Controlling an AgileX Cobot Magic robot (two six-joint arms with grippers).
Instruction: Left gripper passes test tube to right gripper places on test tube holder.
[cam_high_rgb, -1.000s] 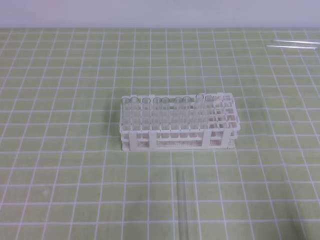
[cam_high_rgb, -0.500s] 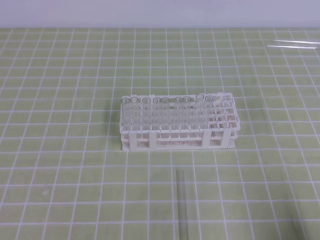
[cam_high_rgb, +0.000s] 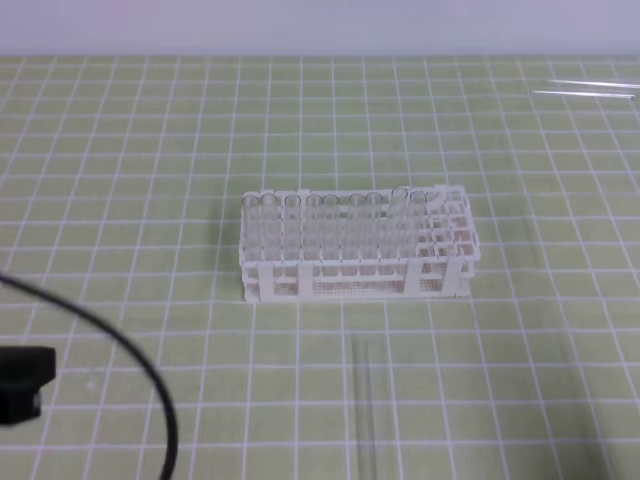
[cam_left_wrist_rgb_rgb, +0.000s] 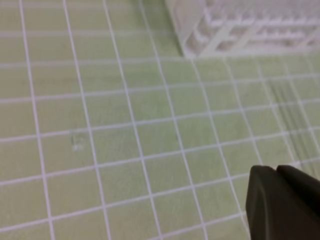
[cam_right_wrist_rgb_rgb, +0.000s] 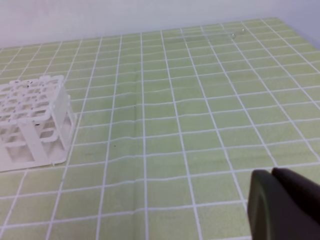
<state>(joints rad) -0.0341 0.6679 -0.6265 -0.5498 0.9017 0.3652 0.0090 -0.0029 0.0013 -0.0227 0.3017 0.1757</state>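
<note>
The test tube (cam_high_rgb: 364, 410) lies flat on the green mat (cam_high_rgb: 120, 150) near its front edge, just before the rack (cam_high_rgb: 356, 245) at the middle. Both claws, left (cam_left_wrist_rgb_rgb: 285, 202) and right (cam_right_wrist_rgb_rgb: 282, 205), are closed and empty.

left gripper (cam_left_wrist_rgb_rgb: 276, 172) cut off at frame corner, test tube holder (cam_left_wrist_rgb_rgb: 240, 25) blurred and cropped, test tube (cam_high_rgb: 364, 405) faint
</note>
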